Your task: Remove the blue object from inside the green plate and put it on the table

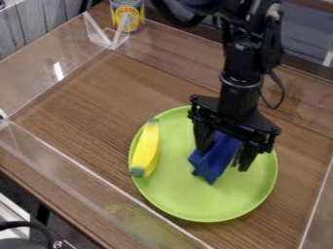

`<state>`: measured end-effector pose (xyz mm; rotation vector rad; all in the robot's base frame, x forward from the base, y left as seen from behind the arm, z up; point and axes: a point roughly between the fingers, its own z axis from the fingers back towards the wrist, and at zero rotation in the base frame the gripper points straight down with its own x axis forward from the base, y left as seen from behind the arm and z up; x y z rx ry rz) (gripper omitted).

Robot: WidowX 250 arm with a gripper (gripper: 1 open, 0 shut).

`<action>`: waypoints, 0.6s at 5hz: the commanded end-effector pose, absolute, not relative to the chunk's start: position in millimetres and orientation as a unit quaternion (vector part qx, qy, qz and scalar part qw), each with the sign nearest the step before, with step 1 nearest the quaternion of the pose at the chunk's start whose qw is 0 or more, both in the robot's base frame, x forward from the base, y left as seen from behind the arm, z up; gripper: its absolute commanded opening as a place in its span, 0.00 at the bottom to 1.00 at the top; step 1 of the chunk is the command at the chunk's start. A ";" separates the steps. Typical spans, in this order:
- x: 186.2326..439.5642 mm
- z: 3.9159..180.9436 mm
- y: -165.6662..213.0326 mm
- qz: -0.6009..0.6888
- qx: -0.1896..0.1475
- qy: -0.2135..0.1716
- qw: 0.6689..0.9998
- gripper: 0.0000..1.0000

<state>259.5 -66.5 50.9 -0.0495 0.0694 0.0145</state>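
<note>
A yellow banana [147, 148] lies on the left side of a big round dish, with its top end resting on the dish's rim. It has a small green tip at the bottom end. Far back, near the back left corner of the wooden top, stands a yellow can [125, 15] with a picture on it. A clear plastic piece [101, 34] leans just beside the can.
</note>
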 end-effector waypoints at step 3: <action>265.3 37.1 -60.6 0.007 -0.022 0.023 0.999 1.00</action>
